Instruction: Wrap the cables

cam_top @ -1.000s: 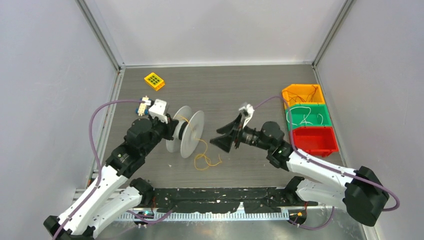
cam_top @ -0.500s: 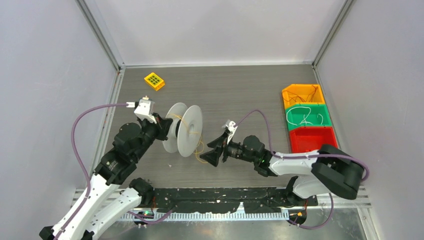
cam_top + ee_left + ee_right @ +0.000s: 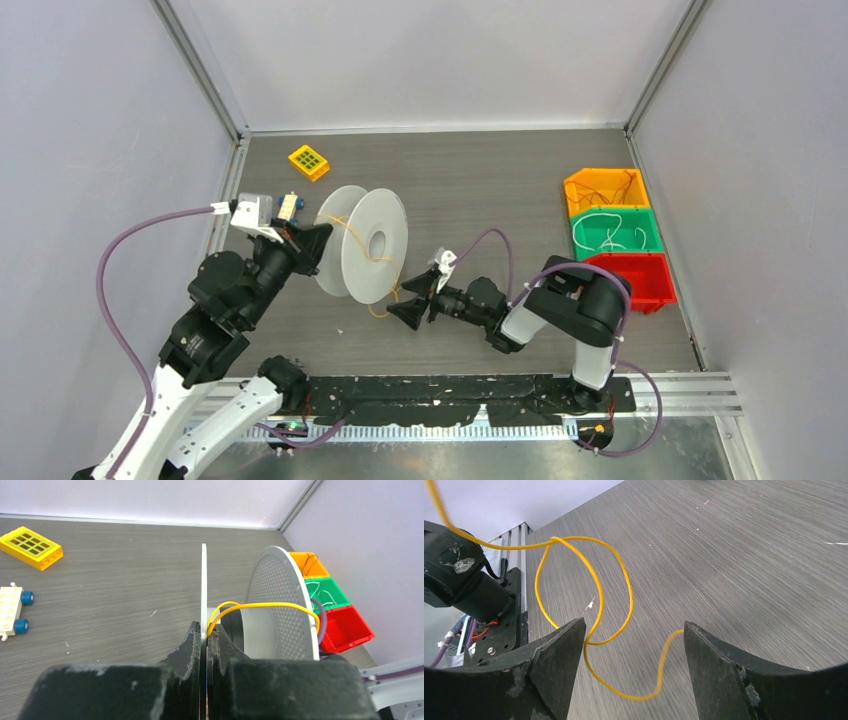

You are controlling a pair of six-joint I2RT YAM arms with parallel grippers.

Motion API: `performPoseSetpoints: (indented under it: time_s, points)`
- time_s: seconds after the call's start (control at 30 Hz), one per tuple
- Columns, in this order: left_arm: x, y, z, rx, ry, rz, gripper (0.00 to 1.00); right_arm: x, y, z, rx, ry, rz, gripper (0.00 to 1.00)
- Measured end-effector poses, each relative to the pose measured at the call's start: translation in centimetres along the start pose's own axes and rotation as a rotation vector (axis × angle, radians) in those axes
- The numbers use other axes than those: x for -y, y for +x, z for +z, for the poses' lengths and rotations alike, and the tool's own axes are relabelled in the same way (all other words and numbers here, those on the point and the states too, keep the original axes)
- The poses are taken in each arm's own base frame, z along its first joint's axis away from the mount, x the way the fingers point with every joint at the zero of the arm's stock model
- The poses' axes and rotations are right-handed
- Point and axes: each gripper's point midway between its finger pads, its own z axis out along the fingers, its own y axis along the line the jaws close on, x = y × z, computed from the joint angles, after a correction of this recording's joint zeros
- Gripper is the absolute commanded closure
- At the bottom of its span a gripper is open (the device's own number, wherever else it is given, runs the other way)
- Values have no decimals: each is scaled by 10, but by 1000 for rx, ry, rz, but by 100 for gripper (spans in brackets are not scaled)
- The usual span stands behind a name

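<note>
The top view shows the whole table (image 3: 470,180). The left gripper (image 3: 318,240) holds a white spool (image 3: 362,258) up on its edge, left of the middle. The right gripper (image 3: 405,308) is low, just right of the spool's near side. Three bins sit at the right: orange (image 3: 604,188), green (image 3: 612,232) and red (image 3: 628,282). A yellow brick (image 3: 309,162) lies far left.

Only the left wrist view shows the grip up close. The left gripper (image 3: 204,632) is squeezed tight on the thin rim of the spool's (image 3: 204,580) near disc. The yellow cable (image 3: 270,604) runs over the spool's middle, between the two discs and just right of the fingers. A white toy block with blue wheels (image 3: 12,611) lies at the left.

Only the right wrist view shows the loose loops up close. The right gripper (image 3: 634,630) is spread wide and holds nothing. The cable (image 3: 555,540) hangs in curls in the gap between the fingers. One loop runs right by the tip of one finger (image 3: 559,655); I cannot tell if it touches.
</note>
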Motion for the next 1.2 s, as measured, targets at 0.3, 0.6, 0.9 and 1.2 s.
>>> performPoseSetpoints:
  time_s: [0.3,0.6,0.9,1.2]
  points:
    - [3,-10,-5,14,2,-14,100,-7,4,14,18,-24,-1,82]
    - [-50,-24,-14,42,-283,119,100,47,-22,-37,119,308,86,95]
    - [-77,-42,-40,69,-440,180,100,93,-59,-71,224,601,186,87]
    - [-86,-37,-47,42,-480,212,100,117,-57,-96,180,719,239,79]
